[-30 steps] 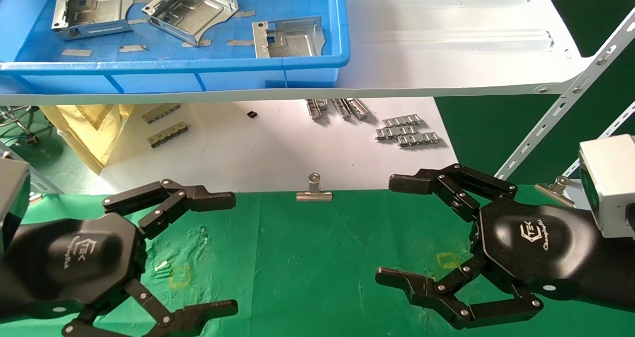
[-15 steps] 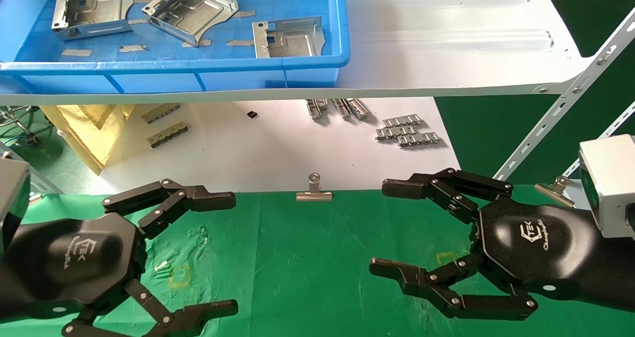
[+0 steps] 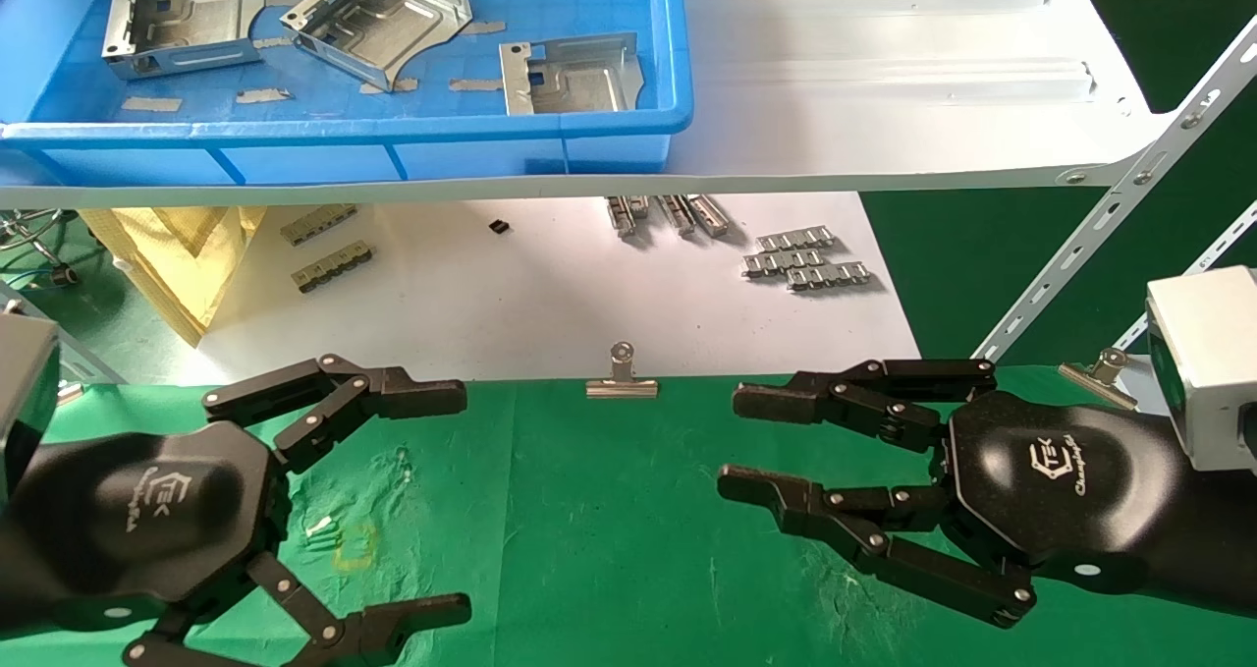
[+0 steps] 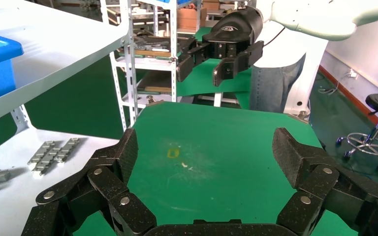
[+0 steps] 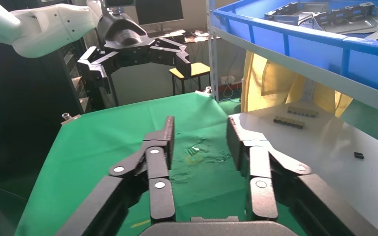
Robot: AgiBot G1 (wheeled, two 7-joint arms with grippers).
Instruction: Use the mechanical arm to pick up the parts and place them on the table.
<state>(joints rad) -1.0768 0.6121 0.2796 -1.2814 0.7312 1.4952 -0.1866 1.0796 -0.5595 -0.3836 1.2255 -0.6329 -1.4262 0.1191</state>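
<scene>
Three silvery sheet-metal parts (image 3: 184,19) (image 3: 376,19) (image 3: 572,76) lie in a blue bin (image 3: 344,141) on the white shelf; they also show in the right wrist view (image 5: 325,12). The green cloth table (image 3: 609,529) lies below. My left gripper (image 3: 447,495) hovers over its left side, wide open and empty. My right gripper (image 3: 746,441) hovers over its right side, half closed and empty, with the jaws still apart. In the left wrist view my left gripper (image 4: 204,157) frames bare cloth. In the right wrist view my right gripper (image 5: 199,140) frames wrinkled cloth.
A white shelf board (image 3: 884,87) overhangs a white sheet (image 3: 550,294) with small grey ridged strips (image 3: 805,259) and dark strips (image 3: 329,245). Silver binder clips (image 3: 622,377) (image 3: 1100,370) hold the cloth's far edge. A slotted metal upright (image 3: 1110,225) stands at right.
My right gripper's fingers have closed in from wide open to about half the gap. My left gripper and the parts have not moved.
</scene>
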